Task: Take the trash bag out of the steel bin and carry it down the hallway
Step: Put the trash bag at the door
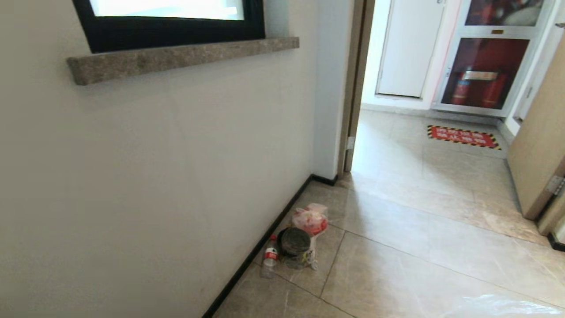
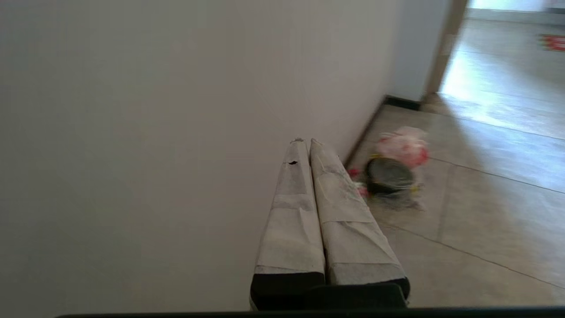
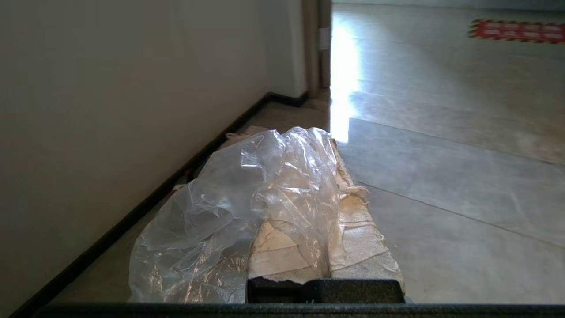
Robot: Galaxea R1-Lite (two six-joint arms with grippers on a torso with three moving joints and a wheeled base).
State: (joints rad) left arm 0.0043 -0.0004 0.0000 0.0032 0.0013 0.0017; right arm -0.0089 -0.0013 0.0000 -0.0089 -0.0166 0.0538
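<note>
Here the bag is carried along the hallway (image 1: 441, 212).
The floor ahead is shown from the head, with rubbish (image 1: 296, 240) by the wall; only the right wrist view shows the bag (image 3: 229, 212) clamped in the right gripper (image 3: 337, 154); the left gripper (image 2: 305, 142) is pressed together, empty.

Bldg hallway (image 1: 423, 247): glossy beige tiles, white wall (image 1: 154, 176), extinguisher cabinet (image 1: 483, 73) past doorway.
</note>
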